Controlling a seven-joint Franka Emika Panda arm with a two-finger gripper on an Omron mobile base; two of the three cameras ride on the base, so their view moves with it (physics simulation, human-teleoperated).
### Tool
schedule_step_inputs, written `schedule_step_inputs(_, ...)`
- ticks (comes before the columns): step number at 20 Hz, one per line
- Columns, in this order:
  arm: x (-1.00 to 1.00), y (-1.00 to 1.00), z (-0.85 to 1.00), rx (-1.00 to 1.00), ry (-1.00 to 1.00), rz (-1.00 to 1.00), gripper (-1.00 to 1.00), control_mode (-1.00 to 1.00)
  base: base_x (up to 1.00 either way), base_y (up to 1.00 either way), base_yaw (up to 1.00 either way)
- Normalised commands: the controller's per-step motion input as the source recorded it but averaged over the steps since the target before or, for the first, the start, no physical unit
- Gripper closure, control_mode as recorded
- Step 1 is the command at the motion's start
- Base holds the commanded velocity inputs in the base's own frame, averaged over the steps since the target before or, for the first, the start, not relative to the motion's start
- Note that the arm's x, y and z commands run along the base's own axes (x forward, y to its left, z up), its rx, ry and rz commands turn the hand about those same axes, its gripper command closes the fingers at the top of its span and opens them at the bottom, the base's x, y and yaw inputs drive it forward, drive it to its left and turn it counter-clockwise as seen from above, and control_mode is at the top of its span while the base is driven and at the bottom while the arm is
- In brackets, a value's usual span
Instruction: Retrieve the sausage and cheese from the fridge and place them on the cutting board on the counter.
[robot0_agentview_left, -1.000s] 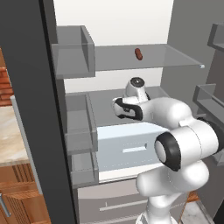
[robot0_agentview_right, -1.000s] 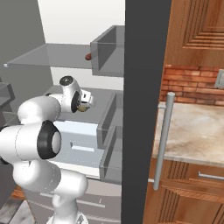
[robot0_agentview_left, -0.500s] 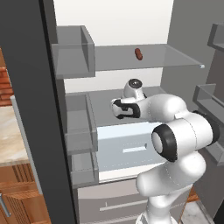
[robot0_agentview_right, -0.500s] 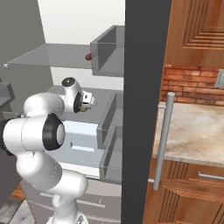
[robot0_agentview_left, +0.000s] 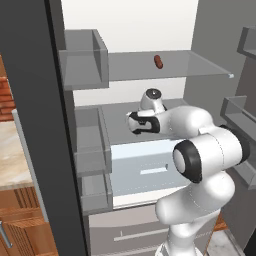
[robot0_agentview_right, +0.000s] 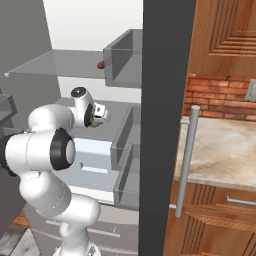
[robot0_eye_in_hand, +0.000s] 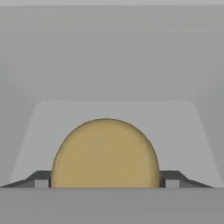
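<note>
A round yellow cheese (robot0_eye_in_hand: 105, 153) sits on a grey shelf of the open fridge (robot0_agentview_left: 200, 65), right between my fingertips (robot0_eye_in_hand: 41, 180). My gripper (robot0_eye_in_hand: 105, 181) is shut on it, one fingertip against each side. The base views show the gripper (robot0_agentview_left: 134, 123) (robot0_agentview_right: 102, 112) reaching into the middle shelf. The sausage (robot0_agentview_left: 158, 61) (robot0_agentview_right: 100, 64), a short dark reddish-brown cylinder, lies on the glass shelf above my hand. The cutting board is out of view.
Grey door bins (robot0_agentview_left: 85, 60) stick out on the left of the fridge (robot0_agentview_right: 75, 65) opening, and a pale drawer (robot0_agentview_left: 145, 165) sits below my arm. The dark door edge (robot0_agentview_right: 165, 125) with its bar handle (robot0_agentview_right: 186, 160) stands before the beige counter (robot0_agentview_right: 220, 145).
The fingers have come in from wide open onto the sides of the cheese. The arm has leaned slightly further into the fridge. The sausage has not moved.
</note>
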Motion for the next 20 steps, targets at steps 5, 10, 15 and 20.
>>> schedule_step_inputs(5,-0.46,-0.1,0.0,0.0,-0.09,0.0,1.0,-1.0,0.0,0.0,0.0)
schedule_step_inputs(10,-0.98,-0.26,0.25,0.0,-0.07,-0.02,1.0,-1.0,0.0,0.0,0.0)
schedule_step_inputs(15,-1.0,-0.38,0.78,0.0,-0.04,-0.05,1.0,-1.0,0.0,0.0,0.0)
schedule_step_inputs(20,-1.0,-0.3,1.0,0.0,0.0,-0.02,1.0,-1.0,0.0,0.0,0.0)
